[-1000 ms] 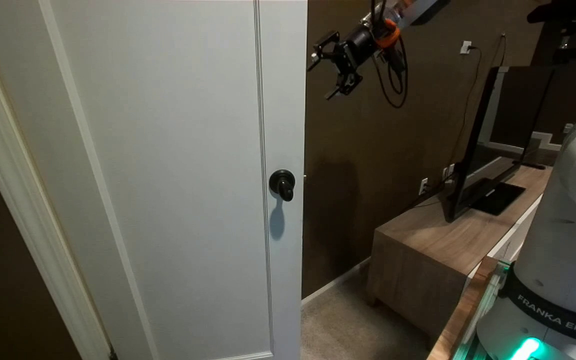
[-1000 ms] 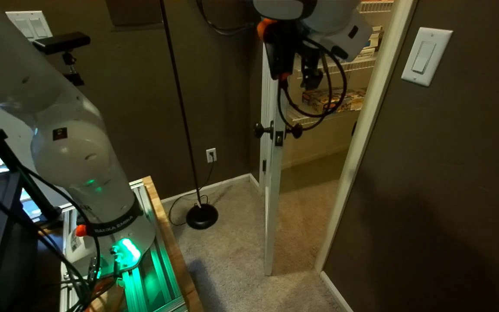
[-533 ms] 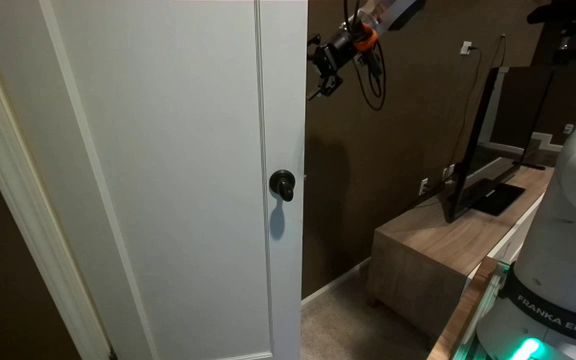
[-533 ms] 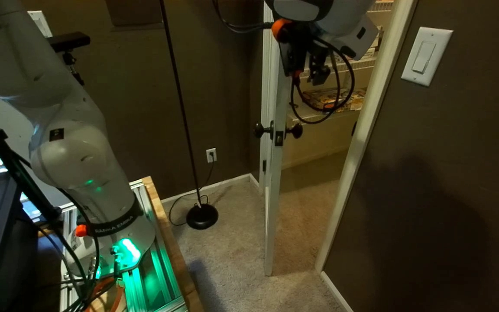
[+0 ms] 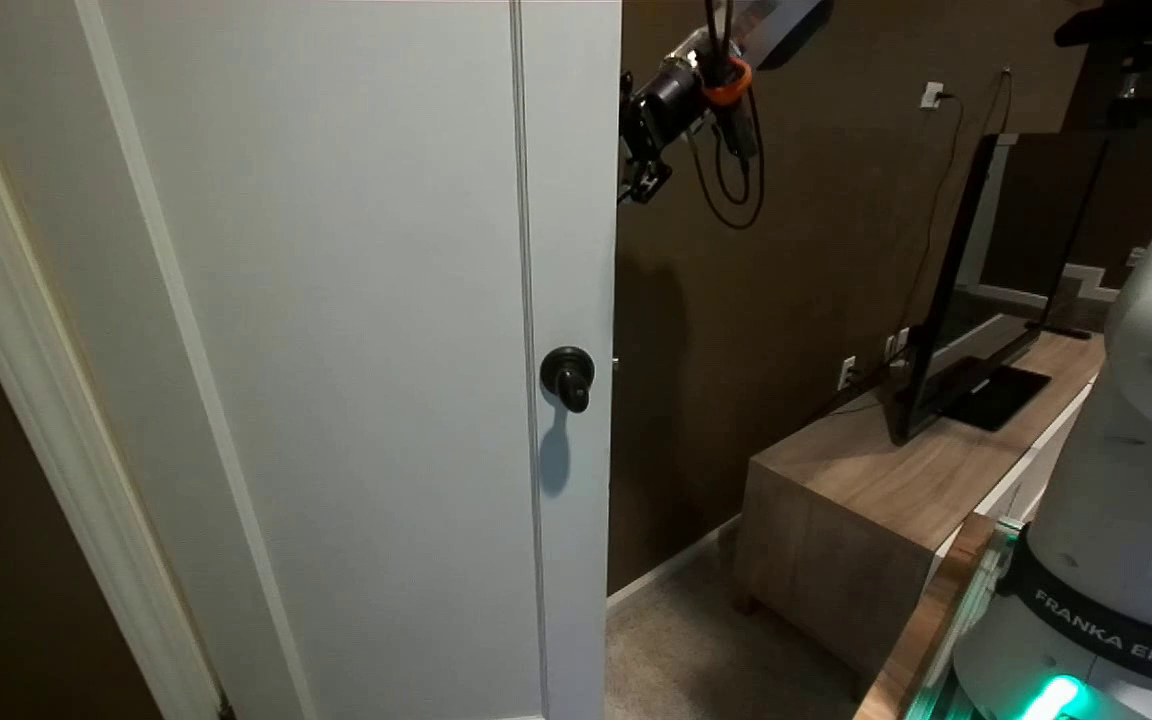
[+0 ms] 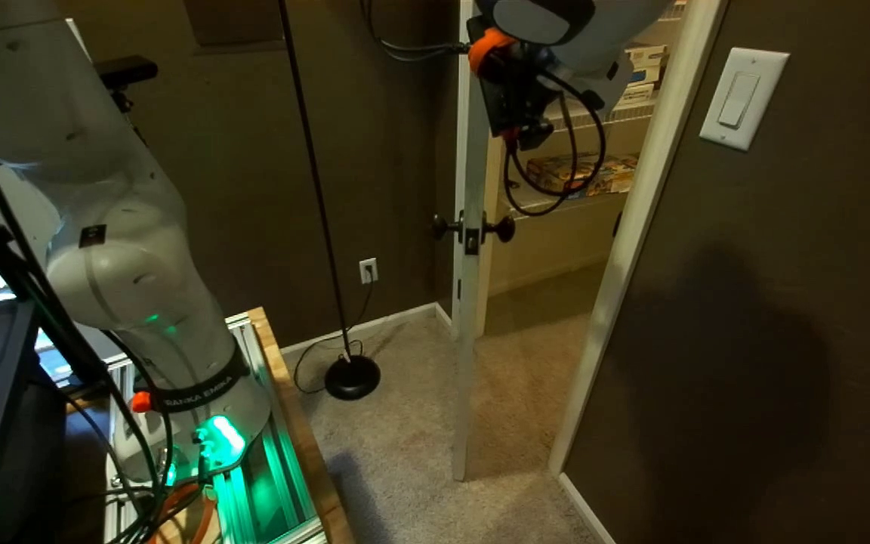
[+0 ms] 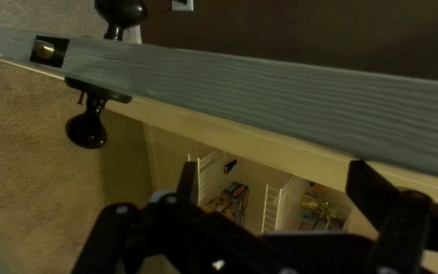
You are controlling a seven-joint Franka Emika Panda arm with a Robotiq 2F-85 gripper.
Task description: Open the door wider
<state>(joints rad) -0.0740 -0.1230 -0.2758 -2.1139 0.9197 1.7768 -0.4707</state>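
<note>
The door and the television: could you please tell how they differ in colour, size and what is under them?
Colour: the door is white, while the television is mostly black.
Size: the door is much taller than the television.
Below: the door reaches down close to the carpet; the television stands on a wooden cabinet.
Shared: both are flat and rectangular.

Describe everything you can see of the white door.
The white door stands upright and partly open, apparently painted wood, with slim molding along its face. Dark rounded knobs jut from both faces; a dark latch plate with a brassy latch sits in the narrow edge between them. The open gripper is beside that edge, higher than the knobs; contact is unclear.
</note>
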